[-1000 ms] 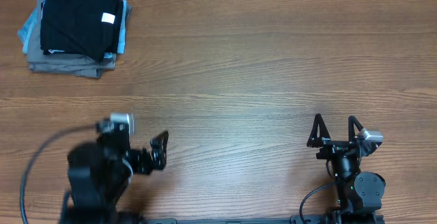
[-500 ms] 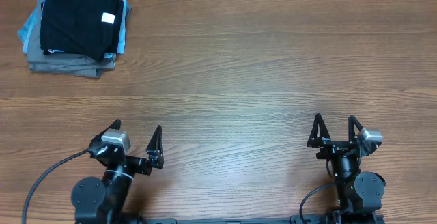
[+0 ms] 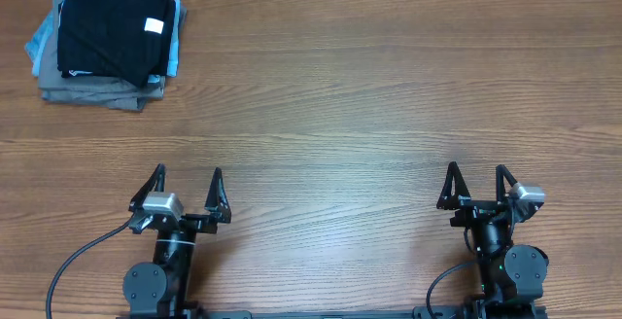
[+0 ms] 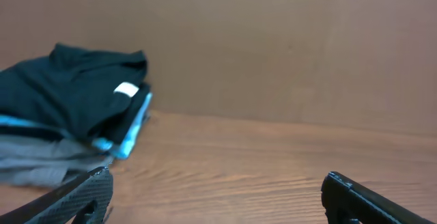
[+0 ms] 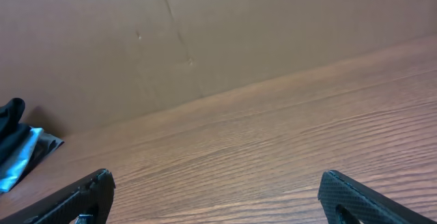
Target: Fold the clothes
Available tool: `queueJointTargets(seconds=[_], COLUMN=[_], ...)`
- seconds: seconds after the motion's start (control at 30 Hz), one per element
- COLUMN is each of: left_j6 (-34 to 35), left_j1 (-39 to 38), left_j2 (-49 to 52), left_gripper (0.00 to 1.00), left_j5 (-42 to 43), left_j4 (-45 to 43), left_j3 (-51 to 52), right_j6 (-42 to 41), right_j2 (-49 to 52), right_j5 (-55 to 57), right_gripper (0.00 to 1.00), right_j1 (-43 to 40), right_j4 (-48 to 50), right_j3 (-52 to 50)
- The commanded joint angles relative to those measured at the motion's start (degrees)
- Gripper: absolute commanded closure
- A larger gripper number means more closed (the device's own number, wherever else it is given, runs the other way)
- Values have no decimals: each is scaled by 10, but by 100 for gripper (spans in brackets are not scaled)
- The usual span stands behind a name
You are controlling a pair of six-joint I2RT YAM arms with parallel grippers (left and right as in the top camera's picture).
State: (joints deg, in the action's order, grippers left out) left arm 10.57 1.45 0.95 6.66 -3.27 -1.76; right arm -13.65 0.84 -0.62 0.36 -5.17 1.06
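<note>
My left gripper [image 3: 188, 171] is raised over the near edge of the table [image 3: 340, 105], its jaws spread wide with nothing between them; my right gripper [image 3: 476, 168] sits well apart from it along the same edge, its jaws just as wide and just as empty; both pairs of fingertips point away from me across the wood.

The black T-shirt [image 3: 109, 22] lies far ahead of my left jaws and off to their left, at the far corner of the table; it is folded into a rough rectangle, with its small white tag [image 3: 154, 25] facing up near its right edge. It rests on top of a stack; just beneath it a light blue shirt [image 3: 173, 54] peeps out along the right side and at the left edge; below that lie grey folded garments [image 3: 92, 93], whose edge sticks out on the side nearest my jaws.

From my left wrist the stack shows ahead and to the left, beyond my left fingertip [image 4: 83, 193], near the brown wall [image 4: 287, 46] behind the table; black is on top, with blue and grey under it. From my right wrist only a sliver of the stack shows, far off to the left of those jaws; wood and wall fill the rest. A black cable [image 3: 73, 259] loops out from the base of my left arm. Both pairs of jaws are well apart from the stack.
</note>
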Motion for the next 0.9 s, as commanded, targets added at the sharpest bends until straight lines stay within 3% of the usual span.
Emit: queueJointTargets(seconds=[0.0,0.17,0.33,0.87], left_j6=[5,1,-48,-48], left_j1=[-3,2,5,4], left_j2=[-8,-8,-8,-7], left_gripper=[0,0,0,0], left_j5=[-64,-126,-117,-117], left_j4=[3,68,73,73], left_j3=[16,15,15,15], right_j6=[2,2,2,2], right_j2=[-7,-7,-7,-7], right_j5=[1,1,1,1], right_gripper=[0,0,0,0], right_j1=[-4,-4,-4,-4], right_j4=[3,3,3,3], right_j3=[-6,-6,-6,-6])
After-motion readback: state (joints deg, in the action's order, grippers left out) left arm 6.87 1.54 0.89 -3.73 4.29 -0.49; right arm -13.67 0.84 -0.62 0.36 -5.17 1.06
